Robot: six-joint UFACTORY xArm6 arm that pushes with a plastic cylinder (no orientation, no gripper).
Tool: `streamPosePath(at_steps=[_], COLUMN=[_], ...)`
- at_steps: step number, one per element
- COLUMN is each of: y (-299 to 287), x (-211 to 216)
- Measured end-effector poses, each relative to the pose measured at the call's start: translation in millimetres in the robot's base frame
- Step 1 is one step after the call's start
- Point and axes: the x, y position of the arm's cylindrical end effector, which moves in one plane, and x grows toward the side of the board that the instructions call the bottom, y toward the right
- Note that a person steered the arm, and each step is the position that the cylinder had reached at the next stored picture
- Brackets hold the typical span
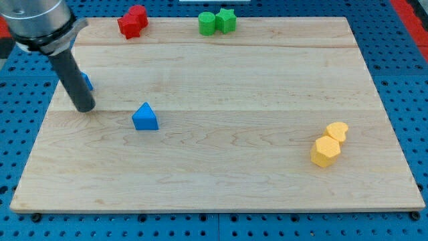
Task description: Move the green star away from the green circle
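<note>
The green star (227, 20) sits at the view's top edge of the wooden board (221, 167), touching the green circle (207, 23) on its left. My tip (85, 107) is at the view's left side of the board, far from both green blocks. It stands just in front of a blue block (87, 82) that the rod mostly hides, and to the left of a blue triangle (145, 117).
Two red blocks (133, 21) sit together at the view's top left. A yellow hexagon (326, 151) and a yellow heart-like block (338, 130) touch at the view's right. Blue pegboard surrounds the board.
</note>
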Motion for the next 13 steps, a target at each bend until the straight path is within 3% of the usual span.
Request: streamPosePath(at_steps=[1,4,5,8,13], y=[38,108,109,115,246], x=[-27,-211,-245,-246,-244])
